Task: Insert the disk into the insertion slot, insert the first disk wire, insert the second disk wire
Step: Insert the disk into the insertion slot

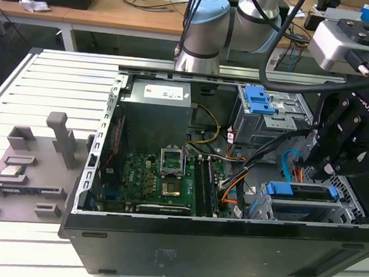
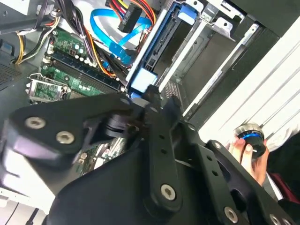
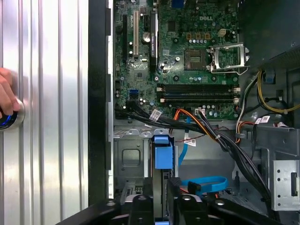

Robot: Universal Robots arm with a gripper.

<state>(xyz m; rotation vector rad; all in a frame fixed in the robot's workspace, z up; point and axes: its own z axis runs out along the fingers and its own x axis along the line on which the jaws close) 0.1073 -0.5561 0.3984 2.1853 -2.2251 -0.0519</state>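
Standing on edge inside the insertion slot (image 3: pixel 127 158), directly under the gripper (image 3: pixel 161 200): the disk (image 3: pixel 163 154), blue handle end projecting just past it. Gripper clamped or released: cannot tell. Just beside the gripper, looping loose: the second disk wire (image 3: pixel 204 181).

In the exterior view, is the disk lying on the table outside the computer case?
No, the disk in its blue carrier sits inside the computer case, in the metal cage at the exterior view's right.
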